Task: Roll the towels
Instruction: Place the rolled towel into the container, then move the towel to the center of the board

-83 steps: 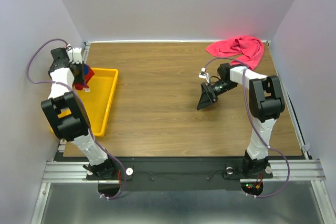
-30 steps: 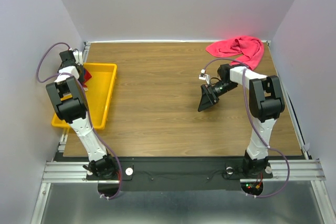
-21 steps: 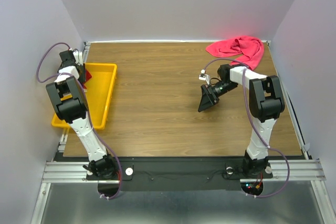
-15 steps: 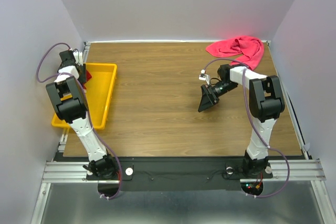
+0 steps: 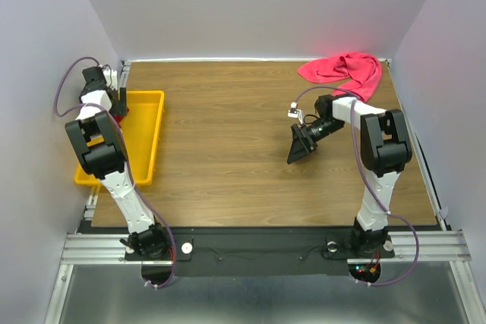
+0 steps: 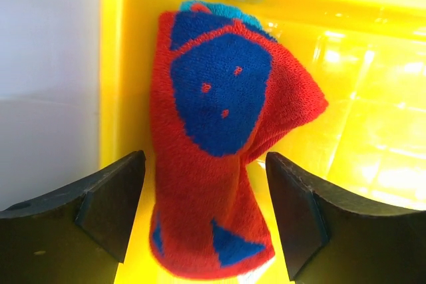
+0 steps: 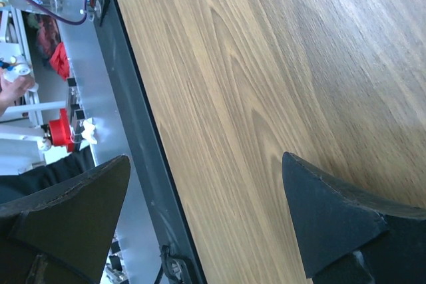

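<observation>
The patterned towel (image 6: 219,131), red with navy patches and a teal edge, lies bunched into a loose roll against the far left corner of the tray (image 6: 373,98). The left end effector (image 6: 205,161) hangs over it with its fingers spread to either side, close to the cloth but not pinching it, so it counts as released. The pink towel (image 5: 345,70) sits crumpled and unrolled at the far right corner of the worktop (image 5: 228,127), well apart from the tray. The right end effector (image 5: 298,144) is also released, jaws wide, empty over bare wood between the pink towel and the middle of the worktop. The step in hand looks like letting go of the finished roll. To do it well, the left fingers should lift straight away from the cloth, since a sideways drag could catch the soft knit and pull the roll open. The pink towel would then need spreading flat on open wood before any rolling, and the right arm is the nearer one for that. The worktop is smooth wood grain, likely slippery under cloth, so one edge may need pinning while the other is turned. Pale walls close in on three sides, and the tray hugs the left wall, leaving that arm little room.
</observation>
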You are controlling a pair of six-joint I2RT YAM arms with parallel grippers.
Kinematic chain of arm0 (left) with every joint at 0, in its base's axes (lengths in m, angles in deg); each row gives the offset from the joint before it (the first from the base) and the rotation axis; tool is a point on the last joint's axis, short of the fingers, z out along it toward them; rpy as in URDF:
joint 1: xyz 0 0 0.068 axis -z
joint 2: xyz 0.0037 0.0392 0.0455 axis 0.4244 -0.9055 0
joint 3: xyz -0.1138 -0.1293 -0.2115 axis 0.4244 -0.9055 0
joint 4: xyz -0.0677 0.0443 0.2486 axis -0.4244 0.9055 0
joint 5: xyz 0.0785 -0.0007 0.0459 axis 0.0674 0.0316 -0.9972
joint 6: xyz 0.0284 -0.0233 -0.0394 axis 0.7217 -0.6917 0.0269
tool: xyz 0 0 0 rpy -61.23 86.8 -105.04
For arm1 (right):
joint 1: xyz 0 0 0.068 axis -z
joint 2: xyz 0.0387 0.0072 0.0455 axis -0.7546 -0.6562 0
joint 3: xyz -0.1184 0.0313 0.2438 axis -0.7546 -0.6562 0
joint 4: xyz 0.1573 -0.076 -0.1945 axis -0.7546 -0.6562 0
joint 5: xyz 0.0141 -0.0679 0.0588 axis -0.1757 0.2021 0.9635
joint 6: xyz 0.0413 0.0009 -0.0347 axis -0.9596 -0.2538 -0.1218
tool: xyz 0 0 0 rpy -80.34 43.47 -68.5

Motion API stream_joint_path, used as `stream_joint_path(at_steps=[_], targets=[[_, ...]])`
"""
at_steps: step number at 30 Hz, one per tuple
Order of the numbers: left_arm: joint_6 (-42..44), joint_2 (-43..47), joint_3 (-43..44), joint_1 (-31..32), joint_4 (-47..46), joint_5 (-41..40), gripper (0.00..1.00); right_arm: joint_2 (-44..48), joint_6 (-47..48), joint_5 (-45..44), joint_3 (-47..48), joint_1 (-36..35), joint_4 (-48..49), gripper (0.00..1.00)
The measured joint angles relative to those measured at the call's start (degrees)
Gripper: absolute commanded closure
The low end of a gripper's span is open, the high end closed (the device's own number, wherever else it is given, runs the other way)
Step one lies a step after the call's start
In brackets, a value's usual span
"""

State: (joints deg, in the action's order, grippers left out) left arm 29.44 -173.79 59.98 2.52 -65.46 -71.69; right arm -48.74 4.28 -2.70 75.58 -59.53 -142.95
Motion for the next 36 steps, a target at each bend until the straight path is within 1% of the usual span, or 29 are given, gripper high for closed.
stream_joint_path(at_steps=[6,7,10,12,16,18,19,22,23,24,25,27,28,30,33,36], targets=[[1.14,4.15,1.09,0.17,1.99,0.87,0.14,0.72,0.15,0.28,0.00,0.00,-0.26,0.00],[1.40,5.42,1.27,0.50,2.47,1.09,0.02,1.14,0.13,0.33,0.04,0.00,-0.42,0.00],[2.19,9.73,2.01,1.25,3.45,2.19,0.01,2.64,-0.17,0.31,0.72,0.09,-0.85,0.00],[2.45,13.51,2.29,2.05,3.56,4.39,0.01,3.30,-0.72,0.33,1.90,0.39,-1.31,0.00],[2.80,22.53,2.29,3.50,4.24,12.33,0.01,3.76,-3.28,-0.13,8.37,2.69,-1.18,0.00],[2.80,28.57,1.92,4.42,4.22,18.25,0.01,4.11,-5.49,-1.57,11.89,5.33,0.00,0.00],[2.78,30.67,1.75,4.98,4.17,18.97,0.01,4.48,-6.49,-2.47,12.74,6.62,0.85,0.00],[2.99,38.77,-2.12,8.66,2.67,21.90,0.01,5.68,-11.23,-8.20,14.34,9.88,4.81,0.00],[3.21,41.09,-3.98,10.67,2.43,21.92,0.01,6.01,-12.76,-11.15,14.80,10.86,6.49,0.00],[3.43,43.63,-6.25,14.19,2.21,21.77,0.01,6.21,-14.93,-15.72,15.72,11.85,9.18,0.00],[3.52,44.72,-7.67,16.65,2.27,21.73,0.01,6.21,-15.41,-16.61,15.96,12.59,9.73,0.00],[3.48,46.45,-11.47,22.43,1.62,21.35,0.01,5.09,-18.69,-25.09,19.06,13.94,12.52,0.00],[3.32,46.84,-13.44,24.63,1.66,21.20,0.01,4.63,-19.80,-27.58,20.24,14.14,13.51,0.00],[2.64,46.86,-17.40,28.37,1.84,20.90,0.01,1.86,-22.01,-35.23,24.41,14.43,17.16,0.00],[1.40,46.51,-20.61,30.18,3.32,20.26,0.01,-3.48,-24.83,-43.91,30.08,14.62,21.46,0.00],[0.55,46.49,-21.07,30.75,3.69,19.67,0.01,-9.64,-26.23,-49.09,35.63,14.62,23.39,0.00]])
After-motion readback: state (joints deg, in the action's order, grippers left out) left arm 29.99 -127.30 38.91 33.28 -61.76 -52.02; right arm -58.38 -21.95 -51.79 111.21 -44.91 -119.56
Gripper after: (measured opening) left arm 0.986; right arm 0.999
